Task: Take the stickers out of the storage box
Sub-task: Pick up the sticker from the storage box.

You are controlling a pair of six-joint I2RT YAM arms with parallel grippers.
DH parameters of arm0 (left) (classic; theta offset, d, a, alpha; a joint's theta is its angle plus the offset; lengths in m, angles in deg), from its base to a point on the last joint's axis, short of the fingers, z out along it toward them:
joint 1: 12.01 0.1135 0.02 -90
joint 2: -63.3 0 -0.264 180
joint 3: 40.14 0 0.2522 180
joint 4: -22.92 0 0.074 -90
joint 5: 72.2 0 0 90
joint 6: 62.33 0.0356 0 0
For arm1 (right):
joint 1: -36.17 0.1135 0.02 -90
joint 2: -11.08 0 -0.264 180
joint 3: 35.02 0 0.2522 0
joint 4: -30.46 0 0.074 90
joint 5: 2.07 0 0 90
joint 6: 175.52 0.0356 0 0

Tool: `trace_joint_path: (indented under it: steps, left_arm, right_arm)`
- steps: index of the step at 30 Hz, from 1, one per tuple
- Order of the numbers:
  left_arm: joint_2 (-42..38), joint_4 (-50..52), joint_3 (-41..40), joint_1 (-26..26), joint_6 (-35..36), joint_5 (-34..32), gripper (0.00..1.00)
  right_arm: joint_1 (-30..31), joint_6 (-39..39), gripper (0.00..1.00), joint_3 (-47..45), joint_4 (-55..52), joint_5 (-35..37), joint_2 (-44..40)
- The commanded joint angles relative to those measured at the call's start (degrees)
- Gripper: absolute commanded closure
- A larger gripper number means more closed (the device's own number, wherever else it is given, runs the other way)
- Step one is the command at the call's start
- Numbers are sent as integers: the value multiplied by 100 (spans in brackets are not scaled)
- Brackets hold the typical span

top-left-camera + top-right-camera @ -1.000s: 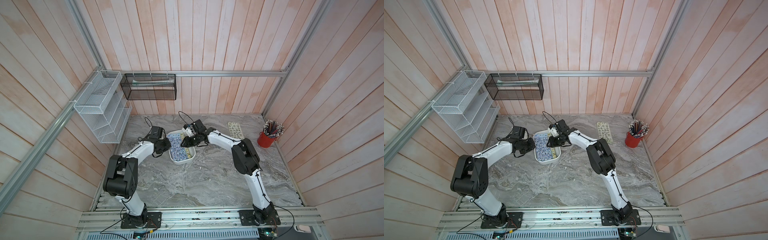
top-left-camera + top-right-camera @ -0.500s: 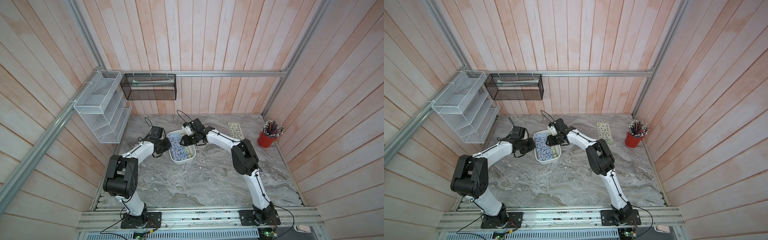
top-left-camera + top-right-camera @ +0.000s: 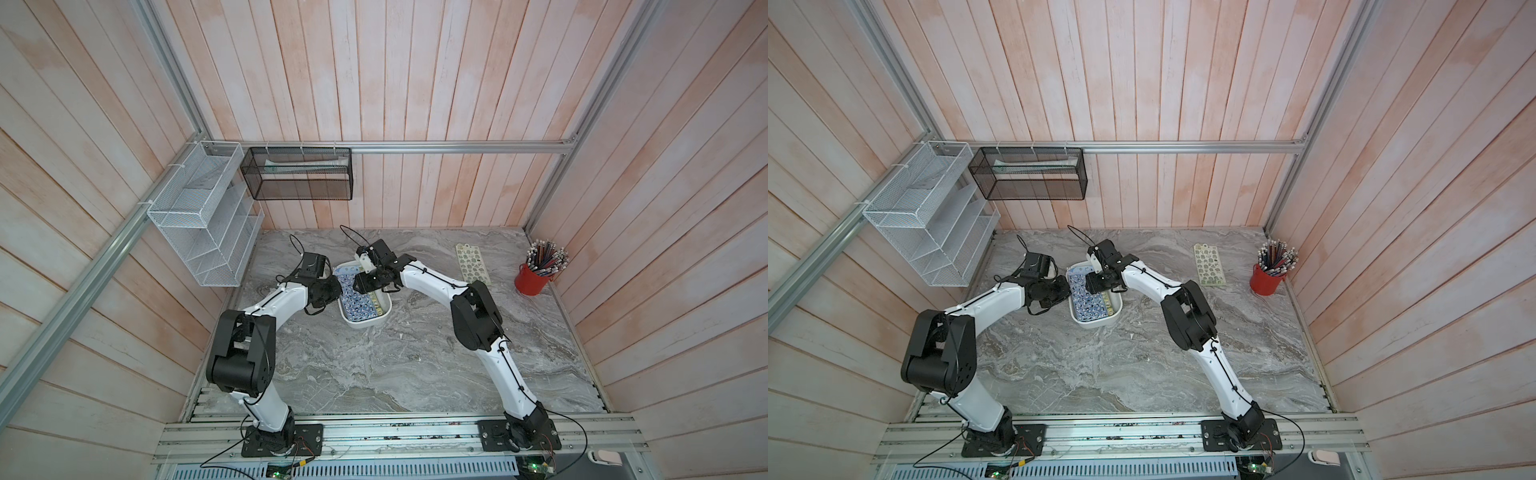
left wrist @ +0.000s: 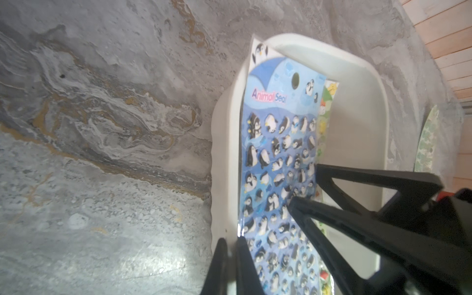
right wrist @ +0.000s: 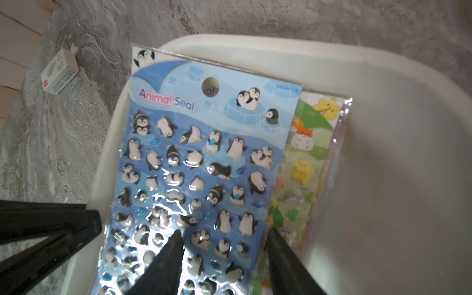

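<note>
The white storage box (image 3: 366,325) (image 3: 1097,323) sits mid-table between both arms. Stickers lie inside it: a blue penguin sheet (image 5: 199,153) (image 4: 275,153) on top, with a green and yellow sheet (image 5: 306,158) under its edge. My left gripper (image 4: 232,245) (image 3: 336,291) is shut on the box's side wall (image 4: 222,153), one finger outside and one inside. My right gripper (image 5: 226,240) (image 3: 359,284) hovers open low over the blue sheet. One tip is over the sheet's middle and the other is at its edge beside the green sheet.
A green sticker sheet (image 3: 471,264) lies flat on the table at the back right, near a red cup of pencils (image 3: 534,280). A white mesh rack (image 3: 203,220) and a black mesh basket (image 3: 297,174) hang on the walls. A small white carton (image 5: 60,71) lies beyond the box.
My right gripper's jaws have spread wider and it has shifted slightly further over the box. The left arm and the box have not moved.
</note>
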Motion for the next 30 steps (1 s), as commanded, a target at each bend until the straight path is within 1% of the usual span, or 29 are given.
trace_joint_path:
  steps: [1, 5, 10, 14, 17, 22, 25, 30]
  left_arm:
    - [22, 43, -149, 31, -65, 3, 100]
    - [12, 51, -157, 31, -65, -9, 100]
    - [22, 48, -158, 26, -65, -5, 100]
    - [35, 52, -150, 29, -65, -3, 100]
    - [46, 57, -142, 28, -57, -14, 100]
    - [73, 63, -116, 25, -57, -29, 100]
    - [88, 75, -107, 29, -48, -53, 100]
    - [110, 80, -107, 24, -39, -98, 100]
  right_arm:
    - [2, -89, 45, -11, -580, 343, 467]
    - [26, -116, 44, 61, -644, 454, 618]
    - [21, -61, 52, 62, -620, 333, 710]
    - [-74, 44, 61, -30, -490, -20, 646]
    - [-211, 131, 69, -334, -164, -481, 454]
    - [-349, 149, 74, -1051, 488, -1220, 19]
    - [-369, 74, 76, -1291, 628, -1405, -126]
    - [-407, 141, 82, -1762, 1065, -1858, -392]
